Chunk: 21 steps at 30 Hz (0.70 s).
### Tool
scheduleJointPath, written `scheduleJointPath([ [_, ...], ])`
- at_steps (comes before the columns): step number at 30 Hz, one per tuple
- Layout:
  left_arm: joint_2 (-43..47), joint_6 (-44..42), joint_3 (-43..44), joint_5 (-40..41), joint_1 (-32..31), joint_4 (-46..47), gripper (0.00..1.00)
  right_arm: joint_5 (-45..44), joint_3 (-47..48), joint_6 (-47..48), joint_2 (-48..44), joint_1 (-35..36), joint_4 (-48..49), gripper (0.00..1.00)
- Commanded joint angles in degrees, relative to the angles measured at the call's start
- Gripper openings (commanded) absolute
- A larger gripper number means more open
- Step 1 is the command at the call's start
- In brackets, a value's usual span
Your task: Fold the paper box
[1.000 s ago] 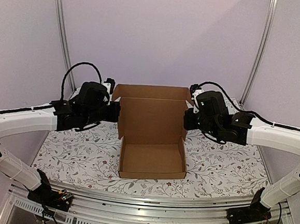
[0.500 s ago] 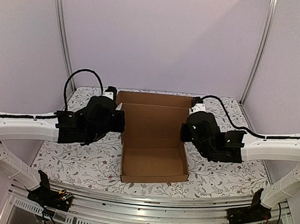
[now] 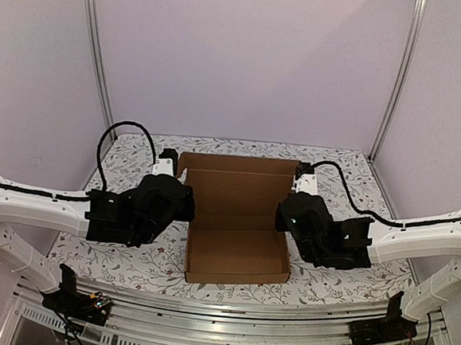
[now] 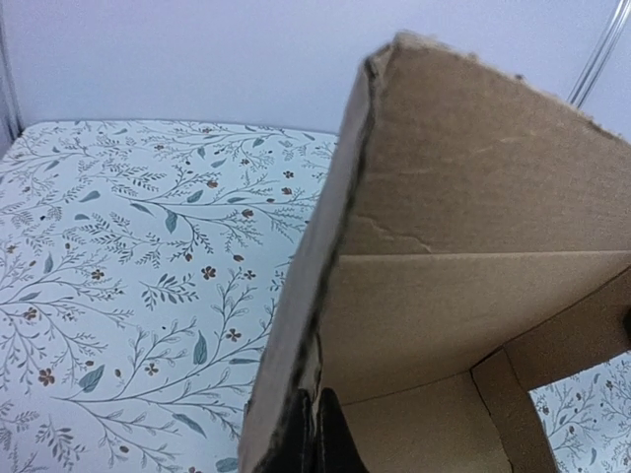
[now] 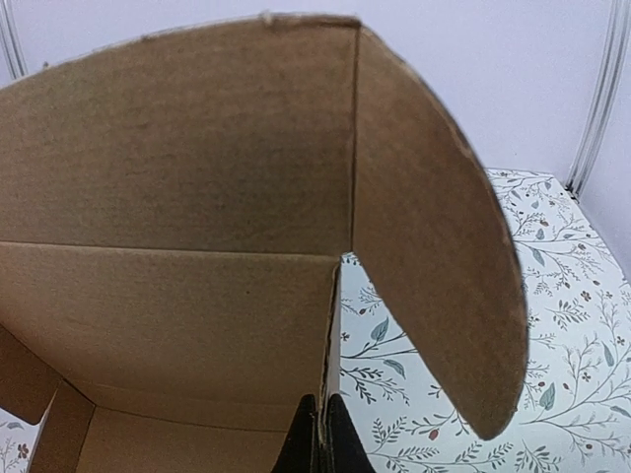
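Presently listed: one paper box (image 3: pixel 241 221), plain brown corrugated cardboard, centre of the overhead frame on the flower-printed worktop (image 3: pixel 335 269).

- Condition: the tray (image 3: pixel 238 257) is already formed. The lid panel (image 3: pixel 237 185) stands tilted at its back, not yet closed. A rounded side flap (image 5: pixel 434 276) hangs free at the right of the right wrist view.
- Handling, by judgement: light and empty, so it is likely to slide if pushed. It is stiff across the panels but bends readily along the scored creases. The edges are thin and crush or tear under a hard pinch, and the surface is matt, not slippery.
- Where to hold: the lid's two side edges near the crease, one each side, so it swings evenly.
- Left fingers (image 4: pixel 333 448): closed on the cardboard edge, bottom centre of the left wrist view.
- Right fingers (image 5: pixel 340 448): likewise closed on the opposite edge.
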<state>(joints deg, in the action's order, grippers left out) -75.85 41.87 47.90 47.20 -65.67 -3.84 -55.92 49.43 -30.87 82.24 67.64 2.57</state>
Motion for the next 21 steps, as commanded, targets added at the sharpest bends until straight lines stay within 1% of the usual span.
scheduleJointPath([
  [1,-0.7,4.2,-2.4,-2.6,-3.8,-4.1,0.00,-1.0,-2.5,-1.4,-0.6,2.8,0.5,0.00],
  [8,-0.8,8.6,-4.7,-1.1,-6.6,-5.5,0.00,-2.9,-4.5,-3.5,-0.8,4.9,-0.4,0.00],
  [17,-1.7,12.1,-5.3,1.9,-10.4,-8.6,0.00,-4.9,-5.7,-6.8,-0.3,7.6,-2.5,0.00],
  [21,-1.9,14.3,-5.6,3.5,-12.6,-10.1,0.00,-5.9,-6.8,-8.8,-0.7,8.6,-5.2,0.00],
])
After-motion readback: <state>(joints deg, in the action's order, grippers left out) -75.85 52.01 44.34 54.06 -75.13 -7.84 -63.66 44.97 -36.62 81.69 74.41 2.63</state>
